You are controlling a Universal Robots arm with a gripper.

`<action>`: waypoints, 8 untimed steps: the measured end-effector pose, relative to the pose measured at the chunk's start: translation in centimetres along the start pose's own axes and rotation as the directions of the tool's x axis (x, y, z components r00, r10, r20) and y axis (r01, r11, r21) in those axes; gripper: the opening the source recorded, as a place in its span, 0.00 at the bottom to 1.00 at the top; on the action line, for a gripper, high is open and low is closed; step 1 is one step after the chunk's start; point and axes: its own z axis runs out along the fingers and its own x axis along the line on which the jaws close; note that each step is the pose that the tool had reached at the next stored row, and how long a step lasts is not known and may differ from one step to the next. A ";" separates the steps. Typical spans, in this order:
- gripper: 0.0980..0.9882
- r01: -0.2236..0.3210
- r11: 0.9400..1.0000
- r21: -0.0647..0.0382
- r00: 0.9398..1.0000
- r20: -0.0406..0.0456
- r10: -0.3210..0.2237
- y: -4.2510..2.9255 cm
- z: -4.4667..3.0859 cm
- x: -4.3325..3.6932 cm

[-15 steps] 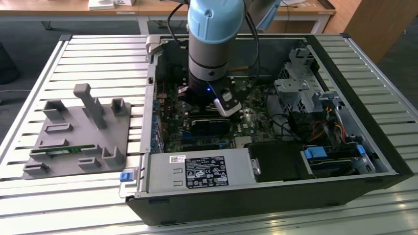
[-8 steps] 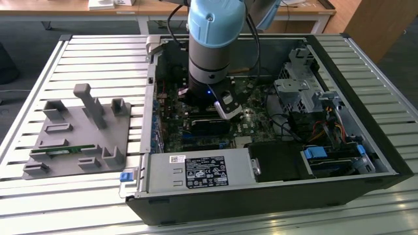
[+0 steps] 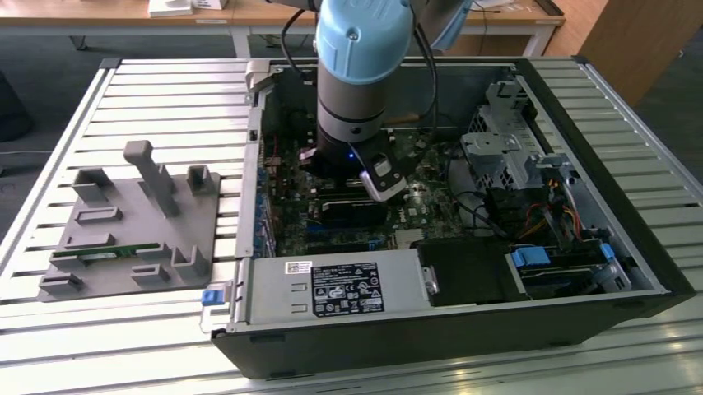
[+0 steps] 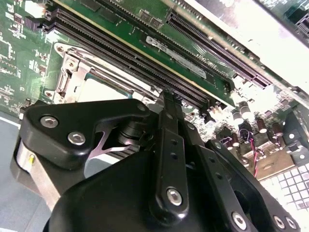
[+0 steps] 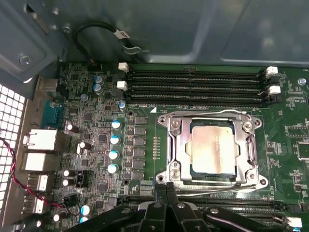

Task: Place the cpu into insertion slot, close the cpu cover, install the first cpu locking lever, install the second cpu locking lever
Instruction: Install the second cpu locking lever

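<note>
The cpu (image 5: pixel 212 147), a dull silver square, lies flat in the insertion slot (image 5: pixel 192 166) on the green board. The cpu cover (image 5: pixel 176 145), a silver frame, lies down around it. A thin locking lever (image 5: pixel 217 185) runs along the socket side nearest my gripper, and another lever (image 5: pixel 207 115) runs along the far side by the memory slots. My gripper (image 5: pixel 166 189) is shut with nothing between its fingers, its tips at the socket corner by the near lever's end. In the second wrist view the gripper (image 4: pixel 168 99) partly hides the cpu (image 4: pixel 104 89) and cover (image 4: pixel 72 72).
The arm reaches down into the open computer case (image 3: pixel 615 247), with the gripper (image 3: pixel 379 185) over the board. Long black memory slots (image 5: pixel 193 84) flank the socket. A power supply (image 3: pixel 335 288) and drive cage (image 3: pixel 505 156) crowd the case. A grey fixture plate (image 3: pixel 121 239) stands outside, at the exterior view's left.
</note>
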 end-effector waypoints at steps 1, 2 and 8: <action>0.01 0.000 1.000 -0.002 1.000 0.000 0.000 -0.01 0.06 0.00; 0.01 0.000 1.000 -0.003 1.000 0.000 0.000 -0.03 0.13 0.00; 0.01 0.000 1.000 -0.006 1.000 0.000 0.000 -0.14 0.48 -0.01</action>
